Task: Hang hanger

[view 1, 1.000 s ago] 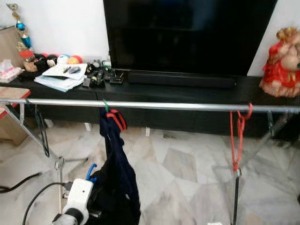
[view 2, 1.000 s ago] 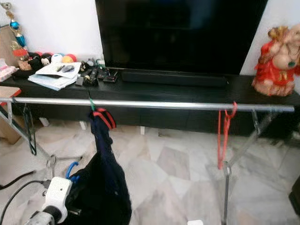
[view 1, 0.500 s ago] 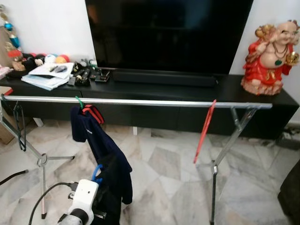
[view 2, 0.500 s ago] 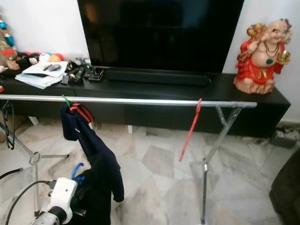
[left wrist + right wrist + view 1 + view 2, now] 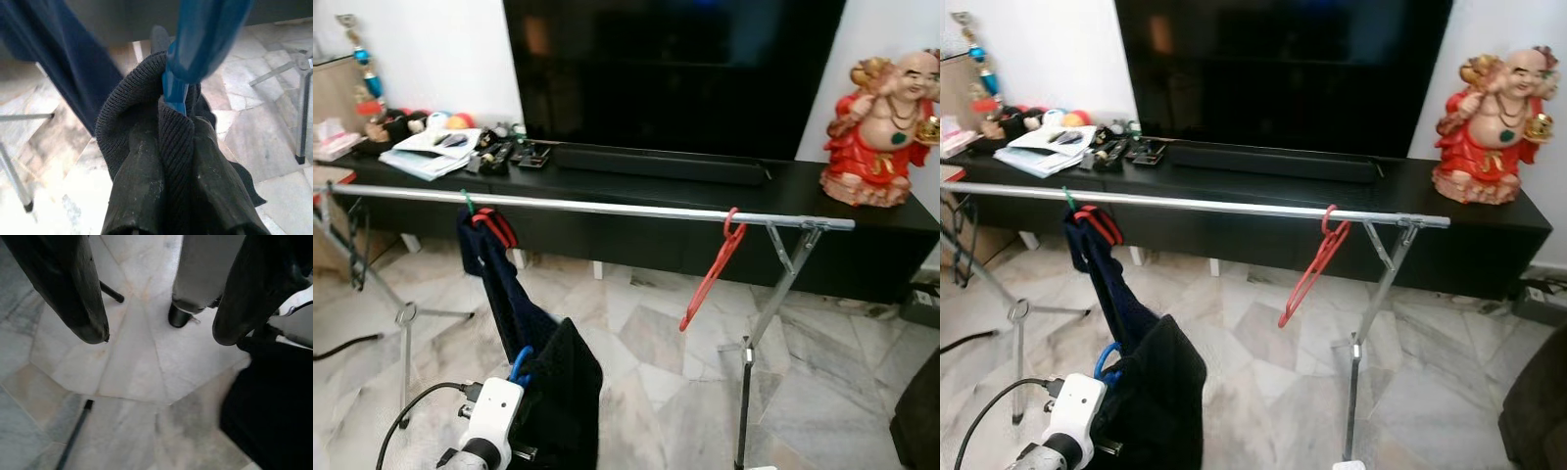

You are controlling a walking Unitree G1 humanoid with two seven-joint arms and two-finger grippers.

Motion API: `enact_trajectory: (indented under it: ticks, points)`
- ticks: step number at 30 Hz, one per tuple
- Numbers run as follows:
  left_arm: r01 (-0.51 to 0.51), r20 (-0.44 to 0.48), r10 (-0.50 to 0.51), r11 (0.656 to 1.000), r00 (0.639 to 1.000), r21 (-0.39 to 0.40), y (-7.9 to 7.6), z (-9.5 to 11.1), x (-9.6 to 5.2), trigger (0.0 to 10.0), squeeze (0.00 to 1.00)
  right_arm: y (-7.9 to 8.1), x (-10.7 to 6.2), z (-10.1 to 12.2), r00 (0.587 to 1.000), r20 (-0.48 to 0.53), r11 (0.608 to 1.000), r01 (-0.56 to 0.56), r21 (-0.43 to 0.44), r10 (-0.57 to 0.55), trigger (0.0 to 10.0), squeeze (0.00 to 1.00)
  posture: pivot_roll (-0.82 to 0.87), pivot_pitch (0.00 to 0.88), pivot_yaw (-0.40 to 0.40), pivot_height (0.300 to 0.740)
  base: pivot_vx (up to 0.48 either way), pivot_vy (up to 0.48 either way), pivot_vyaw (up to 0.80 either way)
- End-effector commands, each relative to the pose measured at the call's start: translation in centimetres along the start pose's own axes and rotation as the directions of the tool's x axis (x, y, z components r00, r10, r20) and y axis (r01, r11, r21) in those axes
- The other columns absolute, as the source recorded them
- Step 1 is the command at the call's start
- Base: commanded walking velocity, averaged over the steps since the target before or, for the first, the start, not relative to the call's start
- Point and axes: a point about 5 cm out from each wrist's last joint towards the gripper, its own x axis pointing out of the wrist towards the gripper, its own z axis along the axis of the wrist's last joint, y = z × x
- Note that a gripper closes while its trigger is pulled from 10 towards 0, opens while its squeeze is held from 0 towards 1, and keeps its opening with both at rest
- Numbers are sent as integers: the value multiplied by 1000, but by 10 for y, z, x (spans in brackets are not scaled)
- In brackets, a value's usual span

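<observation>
My left gripper [image 5: 171, 137] is shut on a blue hanger [image 5: 195, 44] and on the black knit garment [image 5: 122, 117] draped over it. From the head the blue hook [image 5: 520, 364] and the black garment [image 5: 563, 401] sit low, just above my white left wrist [image 5: 494, 416], in front of the silver rail [image 5: 607, 208]. A navy garment [image 5: 499, 279] hangs from the rail on a green-hooked hanger. A bare red hanger [image 5: 710, 269] hangs tilted near the rail's right end. My right gripper [image 5: 156, 328] hangs open over the marble floor.
The rail stands on crossed legs [image 5: 773, 294] before a black TV console [image 5: 862, 206] bearing a TV [image 5: 675, 69], a red statue [image 5: 886, 137] and papers [image 5: 435, 152]. A black hanger [image 5: 354, 245] hangs at the rail's left end. A cable [image 5: 342, 348] lies on the floor.
The head view has swung right and pulled back, bringing the rail's right end and statue into view. The red hanger has swung and now tilts left. My left gripper keeps its hold.
</observation>
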Motion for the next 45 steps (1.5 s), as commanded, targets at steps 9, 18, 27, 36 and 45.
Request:
enact_trajectory:
  ticks: [9, 18, 27, 36, 45]
  points:
    - [-47, 38, 46, 999, 998, 3, 11, 8, 0, 10000, 0, -8, -1, 3, 1000, 8, 1000, 5, -12, -5, 10000, 0, 92, 0, -5, 740, 0, 0, 0]
    - [-43, 42, 43, 999, 998, 8, 10, 9, 1, 10000, 0, 9, 2, 7, 1000, 8, 1000, -7, -16, 7, 10000, 0, 94, 0, -6, 740, 173, 0, 0]
    - [-30, 44, 30, 999, 999, 16, 10, 10, 1, 10000, 0, -2, 1, 7, 1000, 12, 1000, 11, -11, -11, 10000, 0, 96, 0, -7, 740, 307, 0, 0]
    - [-22, 44, 21, 999, 999, 27, 11, 11, 1, 10000, 0, -6, 0, 5, 1000, 11, 1000, 21, -5, -21, 10000, 0, 99, 0, -3, 740, 338, 0, 0]
    - [-15, 48, 13, 999, 999, 34, 10, 12, 2, 10000, 0, 1, 1, 3, 1000, -10, 1000, 12, -23, -12, 10000, 0, 101, 0, -4, 740, 340, 0, -722]
